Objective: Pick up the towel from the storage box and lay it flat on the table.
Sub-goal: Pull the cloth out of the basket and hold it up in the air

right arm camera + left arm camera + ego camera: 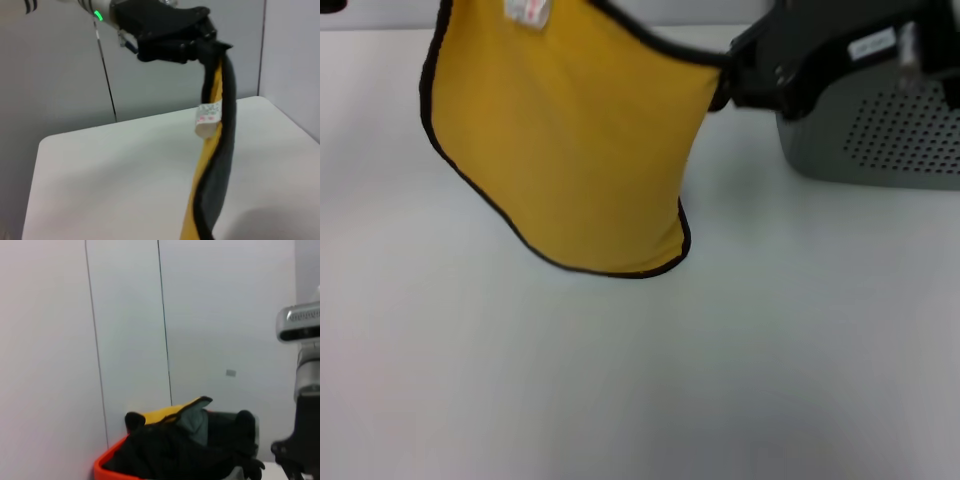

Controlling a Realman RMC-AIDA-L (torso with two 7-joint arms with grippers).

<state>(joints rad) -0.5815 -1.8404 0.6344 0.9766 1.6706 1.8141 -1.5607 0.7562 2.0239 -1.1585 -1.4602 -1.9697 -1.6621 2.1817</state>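
The towel (570, 140) hangs spread in the air over the table (640, 380), yellow side toward the head camera, black border all round and a white tag (527, 10) near its top edge. My right gripper (722, 82) is shut on the towel's upper right corner, just in front of the storage box (895, 140). The towel's upper left corner runs out of the head view. In the right wrist view my left gripper (210, 45) pinches the towel's (212, 170) top corner, and the cloth hangs edge-on, with its tag (207, 117) showing.
The grey-green perforated storage box stands at the back right of the table, partly behind my right arm (840, 50). Bare white tabletop lies below and in front of the towel. A grey panelled wall (200, 315) stands behind the table.
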